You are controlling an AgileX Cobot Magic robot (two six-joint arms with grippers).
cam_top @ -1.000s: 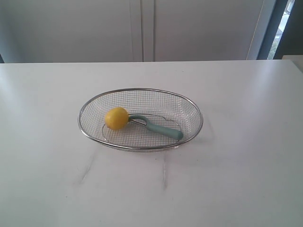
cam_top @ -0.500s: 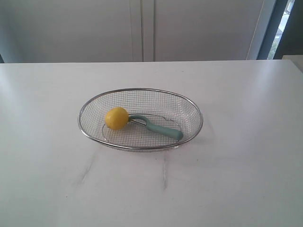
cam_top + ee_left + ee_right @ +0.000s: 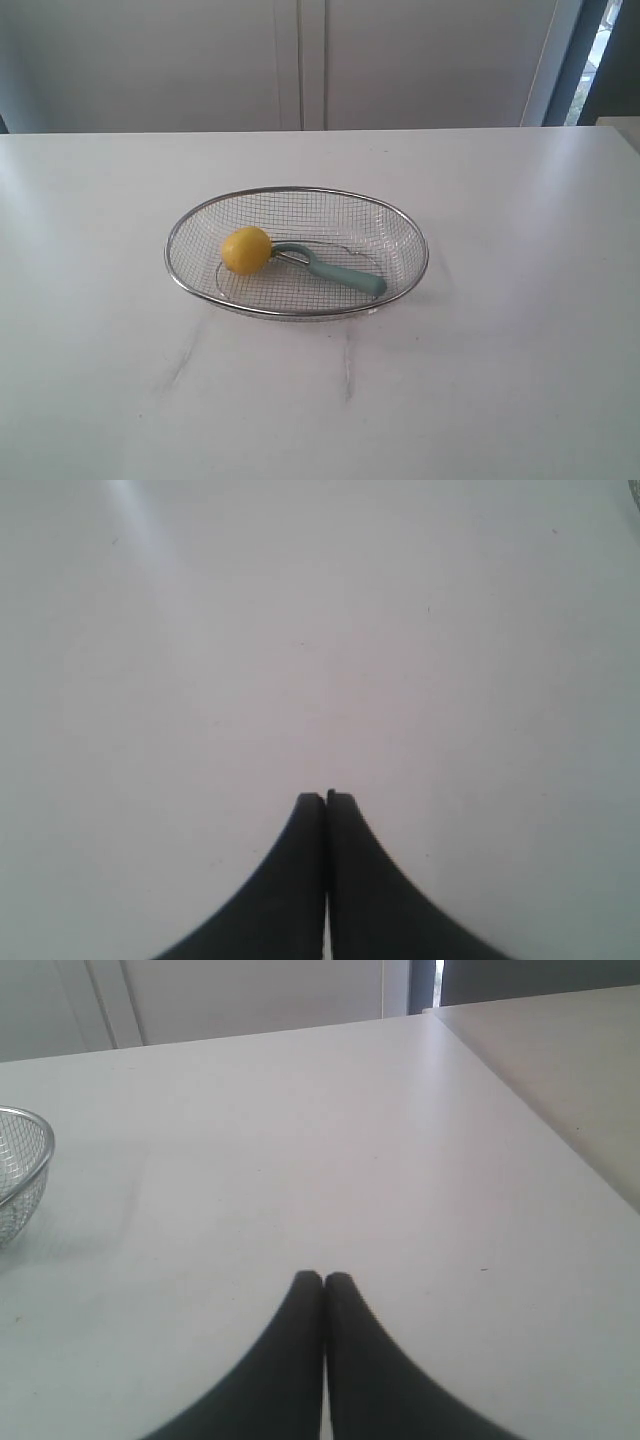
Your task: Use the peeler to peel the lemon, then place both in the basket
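The silver wire-mesh basket (image 3: 400, 225) stands in the middle of the white table. Inside it lies the yellow lemon (image 3: 246, 249) at the left, touching the blade head of the teal-handled peeler (image 3: 345, 275), whose handle points right. Neither arm shows in the exterior view. My left gripper (image 3: 326, 796) is shut with nothing in it, over bare white table. My right gripper (image 3: 323, 1278) is also shut and empty, above the table; the basket's rim (image 3: 40, 1145) shows at the edge of the right wrist view, well apart from the fingers.
The white table (image 3: 520, 380) spreads wide around the basket. A second table surface (image 3: 560, 1050) abuts it in the right wrist view. Pale cabinet doors (image 3: 300, 60) stand behind the far edge.
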